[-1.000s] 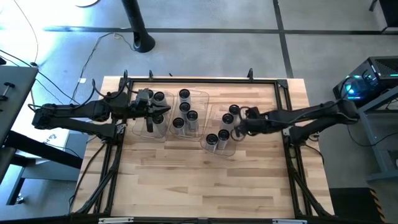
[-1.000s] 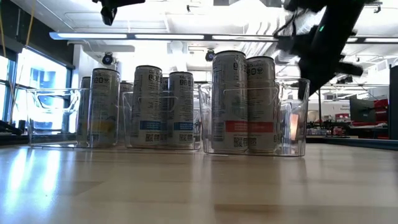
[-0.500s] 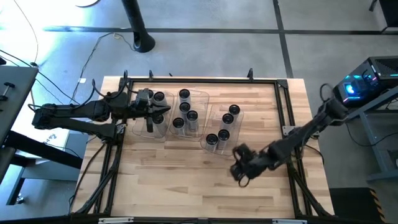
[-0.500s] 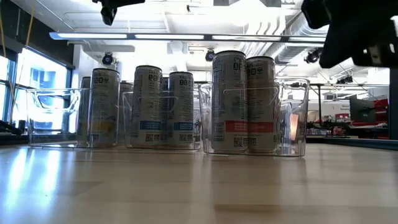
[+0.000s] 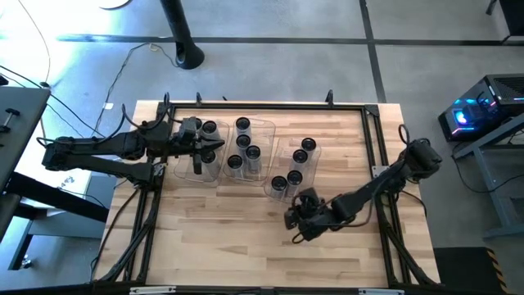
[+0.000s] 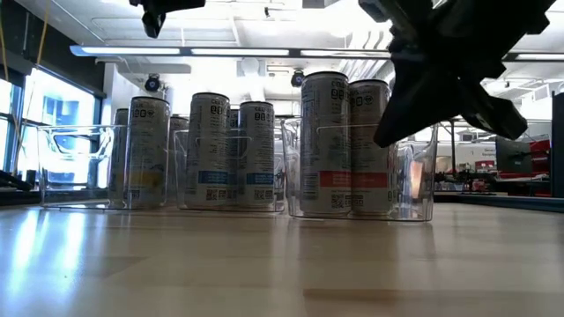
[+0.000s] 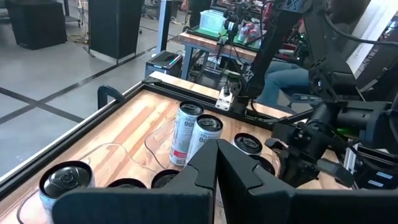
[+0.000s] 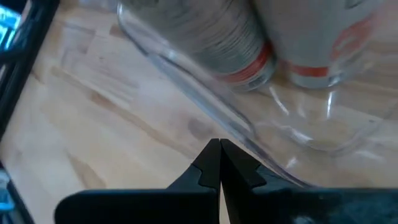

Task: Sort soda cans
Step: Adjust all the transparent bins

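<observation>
Soda cans with dark round tops and silvery sides stand upright in three clear bins set in a row. The left bin (image 5: 199,157) holds a few cans, the middle bin (image 5: 260,141) several (image 5: 243,124), and the right bin (image 5: 288,195) several (image 5: 300,156). My left gripper (image 5: 213,147) (image 7: 216,152) hovers shut over the left bin. My right gripper (image 5: 296,223) (image 8: 219,149) is shut and empty. It hangs above the table just near-side of the right bin's near end (image 8: 249,134), and in the low view it shows as a dark shape (image 6: 432,79).
The near half of the wooden table (image 5: 229,246) is bare. A black frame (image 5: 262,106) runs around the table's edges. In the left wrist view the right arm (image 7: 311,146) shows beyond the cans, with benches and equipment in the room behind.
My right gripper has drawn away from the far right side of the right bin. It swung toward the table's near edge, then a little toward the left, and now hangs in front of that bin's near end. The cans and bins have stayed put.
</observation>
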